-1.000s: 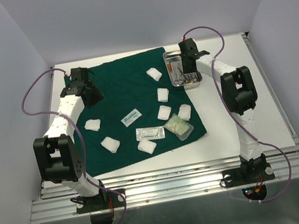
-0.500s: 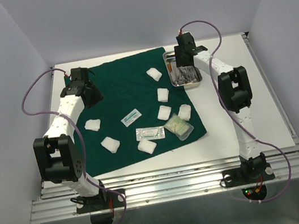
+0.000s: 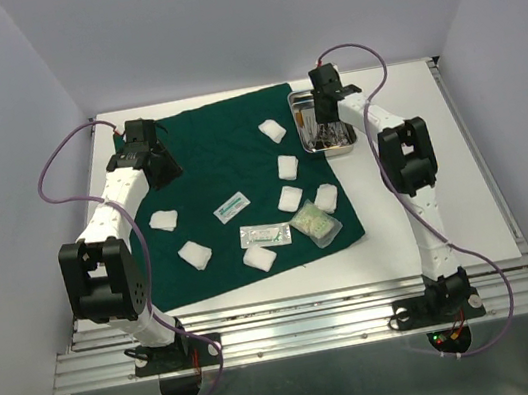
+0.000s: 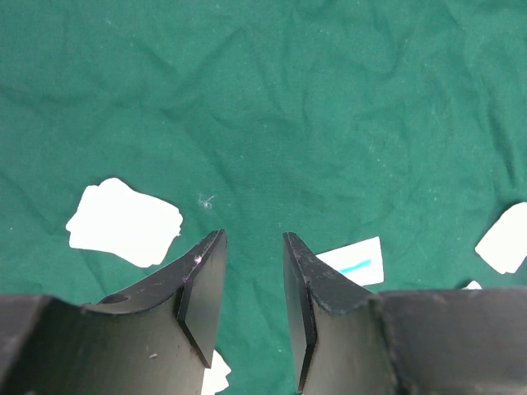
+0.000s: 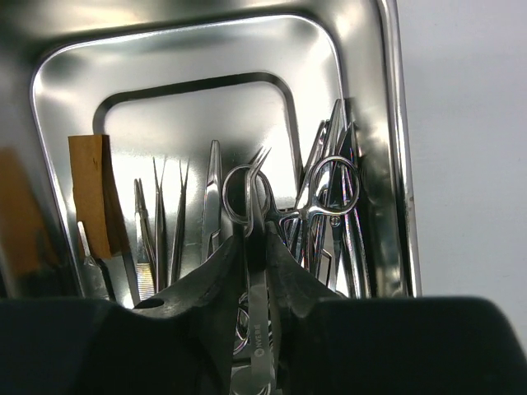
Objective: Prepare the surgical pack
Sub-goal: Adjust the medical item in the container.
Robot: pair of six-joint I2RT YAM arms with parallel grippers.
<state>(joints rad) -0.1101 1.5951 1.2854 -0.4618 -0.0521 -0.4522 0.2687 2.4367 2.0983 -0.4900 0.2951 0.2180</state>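
Item: surgical pack, laid out on a white table (image 3: 460,155) inside grey walls, with an aluminium rail (image 3: 306,327) at the near edge and a purple cable (image 3: 54,167) looping off each arm. Surroundings: the right arm reaches over the tray (image 3: 297,101) and hides part of it from above. Inside the tray, loose tweezers (image 5: 169,222) and ringed scissors (image 5: 333,185) crowd both sides of the right gripper (image 5: 255,247), and an amber strip (image 5: 92,193) shows at its left wall. The right gripper is pinched closed on a ring-handled instrument (image 5: 243,193), whose shank runs between the fingers (whether it is lifted off the tray floor cannot be told). The left gripper (image 4: 251,239) hangs over the drape's far left part, its jaws apart with nothing between them; a gauze pad (image 4: 123,222) lies to one side below it and a white packet (image 4: 352,263) to the other. Contents: the drape (image 3: 218,165) is dark green, creased and spread flat on the left and middle of the table. Seven white gauze pads lie scattered on it, some of them close together. A clear long packet (image 3: 265,235) and a pale green pouch (image 3: 314,222) lie near its front. The tray is polished steel, rectangular with rounded corners, at the drape's far right corner.
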